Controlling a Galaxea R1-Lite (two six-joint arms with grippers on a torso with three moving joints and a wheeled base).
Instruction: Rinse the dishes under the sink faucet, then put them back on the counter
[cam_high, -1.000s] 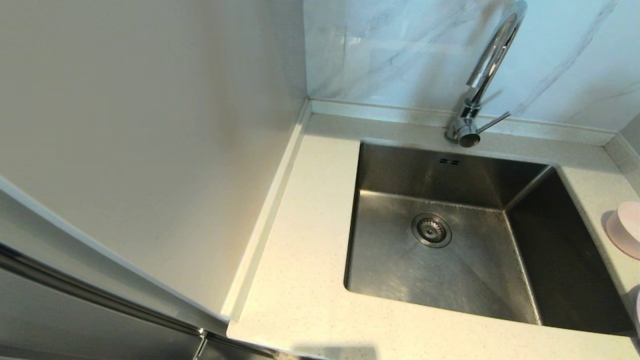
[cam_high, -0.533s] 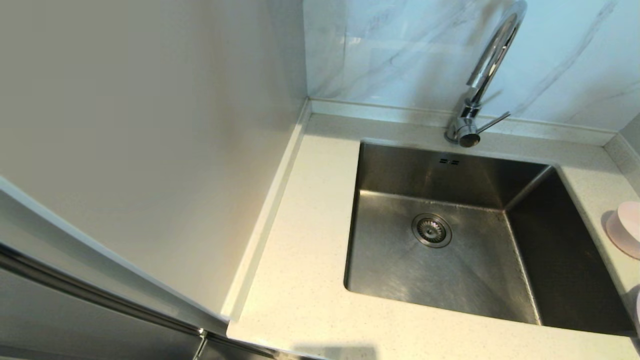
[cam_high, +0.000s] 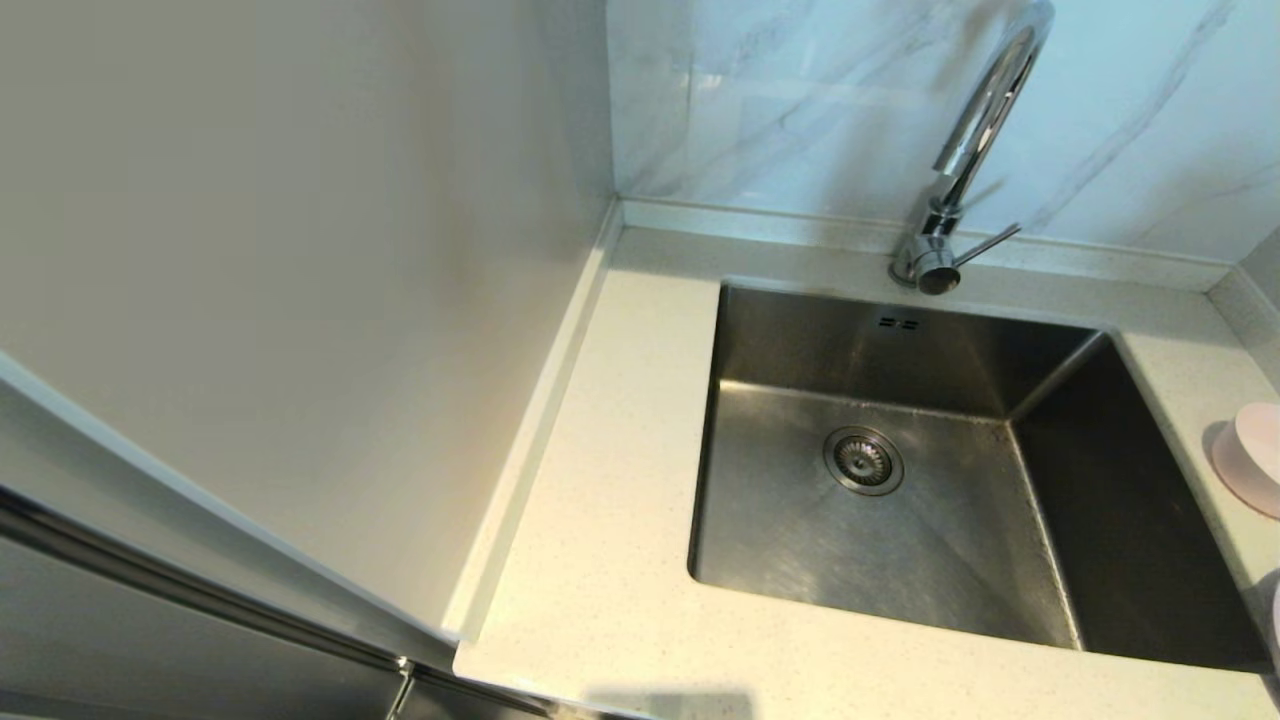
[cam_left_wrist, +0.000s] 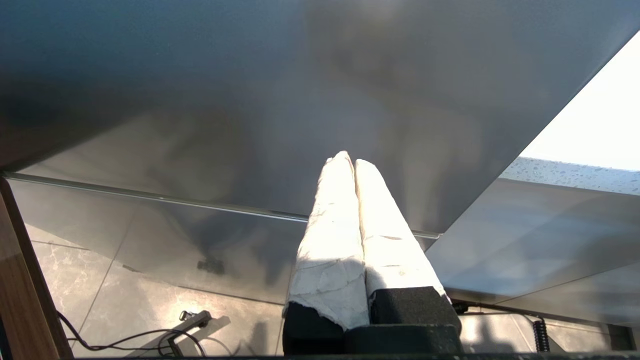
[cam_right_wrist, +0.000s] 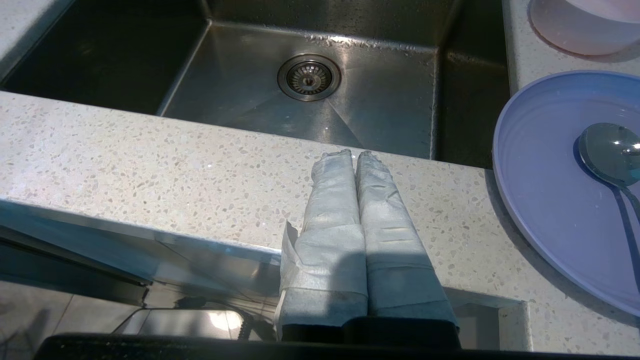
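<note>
The steel sink (cam_high: 790, 540) lies empty in the off-white counter (cam_high: 620, 420), with the chrome faucet (cam_high: 975, 130) standing behind it. The pink bowl (cam_high: 1252, 458) sits on the counter right of the basin, cut by the head view's edge. In the right wrist view the same bowl (cam_right_wrist: 582, 25) rests beyond the lilac plate (cam_right_wrist: 555, 195), which carries a metal spoon (cam_right_wrist: 607, 152). My right gripper (cam_right_wrist: 353, 153) is shut and empty, low at the counter's front edge, left of the plate. My left gripper (cam_left_wrist: 348, 161) is shut and empty, down beside a grey cabinet front.
A plain grey panel (cam_high: 300, 280) walls off the counter's left side. Marble-veined tiles (cam_high: 800, 100) rise behind the faucet. The faucet's thin lever (cam_high: 985, 245) sticks out to the right at its base. Below the counter are grey cabinet fronts (cam_left_wrist: 250, 100) and a tiled floor.
</note>
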